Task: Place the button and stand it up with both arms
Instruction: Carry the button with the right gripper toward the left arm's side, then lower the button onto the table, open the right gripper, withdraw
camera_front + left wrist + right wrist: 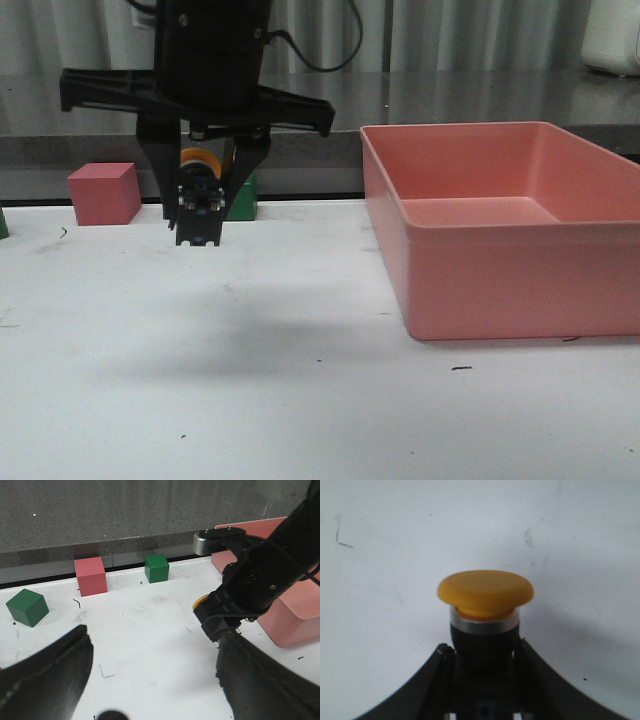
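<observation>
The button [199,161] has a yellow-orange dome cap and a black body. It is held between the fingers of my right gripper [197,236], a little above the white table at the left-middle. In the right wrist view the cap [485,592] stands out past the gripper [482,656], whose jaws press on the black body. The left wrist view shows a sliver of the cap [201,602] beside the right gripper [220,623]. My left gripper [155,636] is open and empty, high over the table, higher than the right gripper.
A large pink bin [500,300] stands on the right and also shows in the left wrist view [300,617]. A pink cube [103,193] and a green cube [243,203] sit at the table's back edge. Another green cube [27,607] lies at the left.
</observation>
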{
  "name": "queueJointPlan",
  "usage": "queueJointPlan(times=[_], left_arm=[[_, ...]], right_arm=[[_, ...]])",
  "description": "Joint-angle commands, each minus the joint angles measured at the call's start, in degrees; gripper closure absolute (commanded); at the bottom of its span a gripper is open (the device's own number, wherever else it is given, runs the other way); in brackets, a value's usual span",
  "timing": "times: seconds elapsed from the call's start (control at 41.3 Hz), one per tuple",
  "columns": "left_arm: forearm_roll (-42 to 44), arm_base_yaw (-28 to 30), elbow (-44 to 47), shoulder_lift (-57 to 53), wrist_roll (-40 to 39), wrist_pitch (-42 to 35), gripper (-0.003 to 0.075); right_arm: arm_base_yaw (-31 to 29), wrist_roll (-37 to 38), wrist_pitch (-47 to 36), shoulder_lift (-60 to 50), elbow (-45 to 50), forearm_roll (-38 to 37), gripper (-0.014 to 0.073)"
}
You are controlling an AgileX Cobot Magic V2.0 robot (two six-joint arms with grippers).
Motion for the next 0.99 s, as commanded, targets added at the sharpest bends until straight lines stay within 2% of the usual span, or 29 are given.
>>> queueJointPlan(times=[0.0, 0.242, 0.605, 0.678, 0.847, 0.968], left_arm=[[-0.34, -0.38, -1.91, 0.72, -0.01, -4.34, 0.0209], [-0.34, -0.38, -1.91, 0.72, -0.01, -4.34, 0.0209], [-0.34, -0.38, -1.91, 0.72, -0.01, -4.34, 0.0209], [-0.34, -0.38, -1.91, 0.72, -0.01, -4.34, 0.0209], [-0.34, -0.38, -1.91, 0.72, -0.01, -4.34, 0.0209], [-0.34, -0.38, -1.91, 0.72, -0.01, -4.34, 0.0209]], right_arm=[[0.2, 1.83, 2.01, 0.15, -6.51, -0.43, 0.0356], [0.5, 5.62, 3.86, 7.68, -13.91, 0.61, 0.0356], [0.5, 9.74, 1.99, 11.74, -14.34, 1.13, 0.0351], [0.5, 9.74, 1.64, 11.74, -14.34, 1.13, 0.0315], [0.5, 9.74, 1.37, 11.74, -14.34, 1.73, 0.0164], [0.5, 9.5, 1.37, 11.35, -14.34, 1.53, 0.0156]])
